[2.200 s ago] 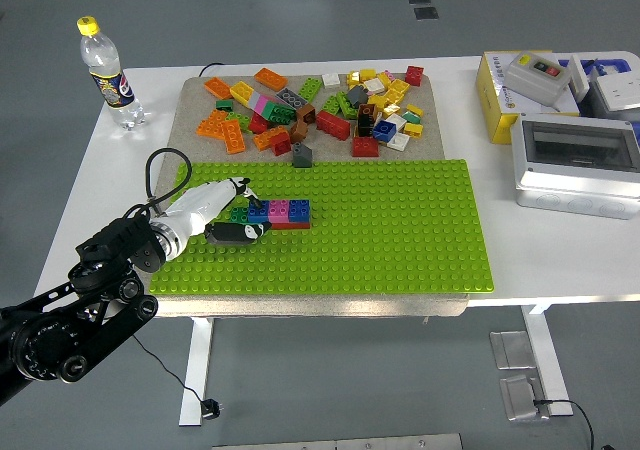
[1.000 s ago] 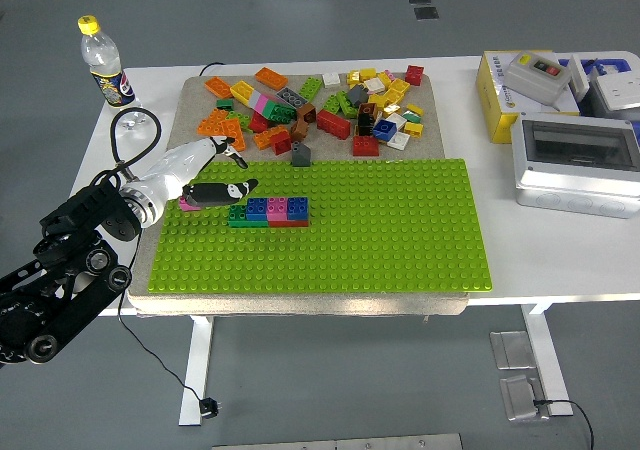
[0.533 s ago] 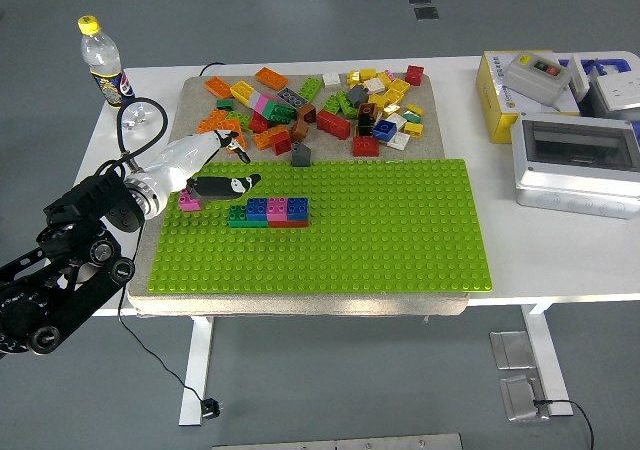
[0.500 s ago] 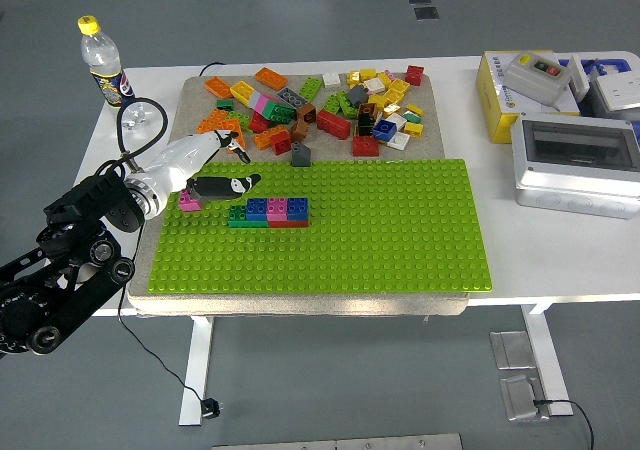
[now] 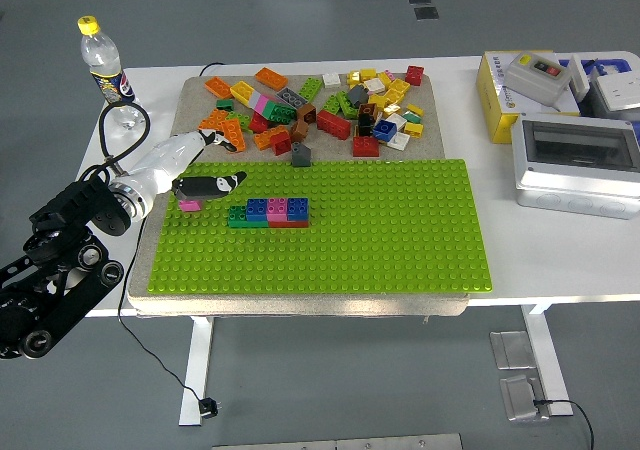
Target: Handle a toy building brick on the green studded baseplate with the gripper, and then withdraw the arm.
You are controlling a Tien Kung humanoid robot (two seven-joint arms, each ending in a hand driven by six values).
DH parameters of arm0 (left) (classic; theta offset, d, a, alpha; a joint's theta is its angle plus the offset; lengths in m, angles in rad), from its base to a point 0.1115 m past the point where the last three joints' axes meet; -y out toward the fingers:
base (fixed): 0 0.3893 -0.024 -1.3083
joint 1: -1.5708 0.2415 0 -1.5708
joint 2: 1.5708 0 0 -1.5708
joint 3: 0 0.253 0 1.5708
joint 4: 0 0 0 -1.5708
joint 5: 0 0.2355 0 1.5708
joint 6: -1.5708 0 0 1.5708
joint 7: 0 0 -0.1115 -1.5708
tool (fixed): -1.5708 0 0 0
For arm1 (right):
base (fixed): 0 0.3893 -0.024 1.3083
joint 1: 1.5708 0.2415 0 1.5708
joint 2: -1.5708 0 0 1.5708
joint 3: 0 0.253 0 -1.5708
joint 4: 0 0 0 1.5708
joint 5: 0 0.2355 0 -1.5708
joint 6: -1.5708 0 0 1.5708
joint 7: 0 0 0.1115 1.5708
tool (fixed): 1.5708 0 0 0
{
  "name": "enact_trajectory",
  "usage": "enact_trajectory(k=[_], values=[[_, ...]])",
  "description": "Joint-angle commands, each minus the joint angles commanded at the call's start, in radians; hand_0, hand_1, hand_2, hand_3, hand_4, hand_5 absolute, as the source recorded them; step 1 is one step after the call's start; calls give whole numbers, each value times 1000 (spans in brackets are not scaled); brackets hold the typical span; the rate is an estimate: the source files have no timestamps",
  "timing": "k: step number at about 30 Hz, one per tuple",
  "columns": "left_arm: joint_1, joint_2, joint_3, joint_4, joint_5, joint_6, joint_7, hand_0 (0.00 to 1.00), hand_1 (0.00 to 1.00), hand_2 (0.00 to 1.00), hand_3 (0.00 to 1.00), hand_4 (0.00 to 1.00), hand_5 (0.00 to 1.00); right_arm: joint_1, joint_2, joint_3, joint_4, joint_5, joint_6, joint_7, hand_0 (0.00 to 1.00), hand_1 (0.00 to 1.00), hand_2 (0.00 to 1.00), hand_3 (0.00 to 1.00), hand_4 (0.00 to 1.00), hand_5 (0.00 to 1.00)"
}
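A green studded baseplate (image 5: 380, 230) lies on a beige mat in the middle of the white table. On its left part stands a short row of joined bricks (image 5: 268, 212), green, blue, pink and blue over a red one. A small pink brick (image 5: 188, 205) sits alone at the baseplate's left edge. My left hand (image 5: 228, 162), white with a black thumb, hovers at the baseplate's upper left corner, just above the pink brick and left of the row. Its fingers are spread and hold nothing. The right arm is out of view.
A heap of loose bricks (image 5: 320, 105) covers the mat behind the baseplate. A water bottle (image 5: 105, 65) stands at the far left. A yellow box (image 5: 520, 90) and a grey switch box (image 5: 575, 160) sit at the right.
My left hand has drawn back from the brick row toward the left and up. The small pink brick now sits by itself at the baseplate's left edge.
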Motion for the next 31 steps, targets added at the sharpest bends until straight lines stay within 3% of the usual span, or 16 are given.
enact_trajectory(k=[15,22,31], values=[[49,85,-7,66,28,23,-26,998,932,936,823,627,399,2,-26,-48,-15,66,4,-5,703,697,757,715,468,823],[71,95,-16,100,45,51,-41,998,932,936,822,617,388,3,-30,-27,-15,40,1,-7,702,696,755,715,471,813],[34,80,21,164,58,77,-62,998,931,940,822,590,352,7,-28,39,-15,-38,-1,-20,702,697,756,717,478,816]])
